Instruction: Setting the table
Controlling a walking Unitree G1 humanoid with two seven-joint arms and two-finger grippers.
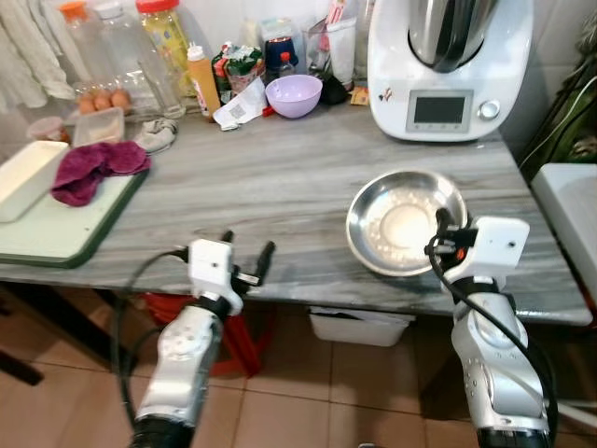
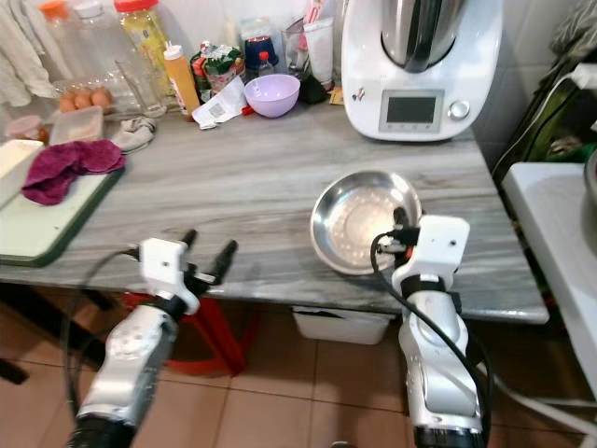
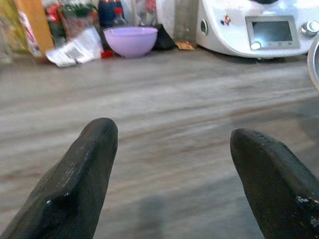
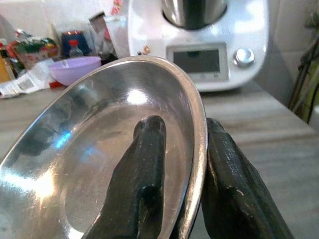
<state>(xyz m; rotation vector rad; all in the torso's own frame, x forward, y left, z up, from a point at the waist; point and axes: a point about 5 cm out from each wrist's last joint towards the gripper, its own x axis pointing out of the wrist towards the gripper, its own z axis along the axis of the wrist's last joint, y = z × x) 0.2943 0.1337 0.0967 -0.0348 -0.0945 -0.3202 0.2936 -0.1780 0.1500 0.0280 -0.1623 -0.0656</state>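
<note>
Steel bowl's [image 1: 404, 220] rim pinched between right gripper's [image 4: 185, 169] jaws.

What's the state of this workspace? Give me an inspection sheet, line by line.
Surface: grey marbled countertop, middle bare.
Job's things: steel bowl near the front edge, tilted.
Clutter: purple bowl, white kitchen machine, bottles, eggs, maroon cloth on a green board.
Grippers: right gripper pinches the bowl's rim; left gripper open at the front edge.
Cables: black leads along both arms.
Surroundings: tiled floor, red stool.
</note>
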